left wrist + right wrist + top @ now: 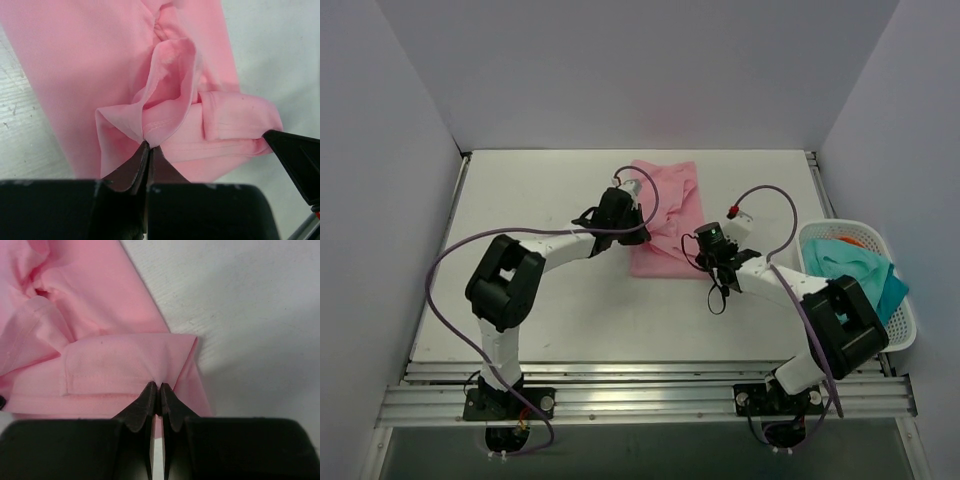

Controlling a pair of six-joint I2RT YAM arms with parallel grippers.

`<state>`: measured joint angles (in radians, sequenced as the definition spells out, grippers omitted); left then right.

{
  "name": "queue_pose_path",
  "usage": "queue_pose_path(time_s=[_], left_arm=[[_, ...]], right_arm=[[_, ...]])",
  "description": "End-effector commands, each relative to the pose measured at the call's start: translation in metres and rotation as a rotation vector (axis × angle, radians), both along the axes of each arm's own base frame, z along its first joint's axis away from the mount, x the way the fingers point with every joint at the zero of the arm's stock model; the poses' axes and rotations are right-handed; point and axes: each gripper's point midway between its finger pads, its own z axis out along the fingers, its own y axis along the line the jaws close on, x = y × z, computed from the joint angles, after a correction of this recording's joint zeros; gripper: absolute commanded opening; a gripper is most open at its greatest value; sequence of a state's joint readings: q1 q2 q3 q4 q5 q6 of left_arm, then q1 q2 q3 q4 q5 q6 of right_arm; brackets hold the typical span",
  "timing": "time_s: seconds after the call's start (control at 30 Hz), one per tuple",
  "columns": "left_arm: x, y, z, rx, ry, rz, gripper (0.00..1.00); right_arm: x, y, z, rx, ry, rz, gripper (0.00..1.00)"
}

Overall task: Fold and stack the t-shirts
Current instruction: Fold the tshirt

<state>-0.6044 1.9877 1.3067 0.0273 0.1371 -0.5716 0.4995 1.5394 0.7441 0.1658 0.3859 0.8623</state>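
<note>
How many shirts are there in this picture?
2: the pink t-shirt on the table, and a teal shirt in the white basket at the right. An orange scrap under it may be another, mostly hidden.

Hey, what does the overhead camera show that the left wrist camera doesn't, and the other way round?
Only the overhead view shows the white basket at the table's right edge, holding teal cloth and orange cloth. Only the left wrist view shows the left pincer shut on a bunched hem of the pink t-shirt, with the stitching visible. Both views show that shirt lying partly folded on the white table.
</note>
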Motion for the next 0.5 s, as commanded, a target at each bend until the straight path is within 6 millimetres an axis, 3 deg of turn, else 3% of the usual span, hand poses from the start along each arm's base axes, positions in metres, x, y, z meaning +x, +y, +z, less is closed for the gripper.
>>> queue_pose_path(time_s=[0.0, 0.17, 0.2, 0.3, 0.47], left_arm=[[-0.003, -0.003, 0.062, -0.05, -0.123, 0.001, 0.02], [-0.021, 0.001, 0.099, -0.065, -0.173, 0.002, 0.02], [-0.029, 0.005, 0.094, -0.045, -0.148, -0.001, 0.02], [-0.047, 0.007, 0.112, -0.062, -0.171, -0.007, 0.02], [-0.077, 0.009, 0.119, -0.066, -0.165, -0.021, 0.02]], right_arm=[[-0.003, 0.005, 0.047, -0.029, -0.072, 0.005, 0.0], [-0.019, 0.011, 0.078, -0.027, -0.114, 0.021, 0.0], [-0.022, 0.016, 0.081, -0.023, -0.12, 0.03, 0.0], [-0.035, 0.021, 0.085, -0.014, -0.125, 0.039, 0.0], [-0.057, 0.031, 0.091, 0.002, -0.145, 0.055, 0.0]])
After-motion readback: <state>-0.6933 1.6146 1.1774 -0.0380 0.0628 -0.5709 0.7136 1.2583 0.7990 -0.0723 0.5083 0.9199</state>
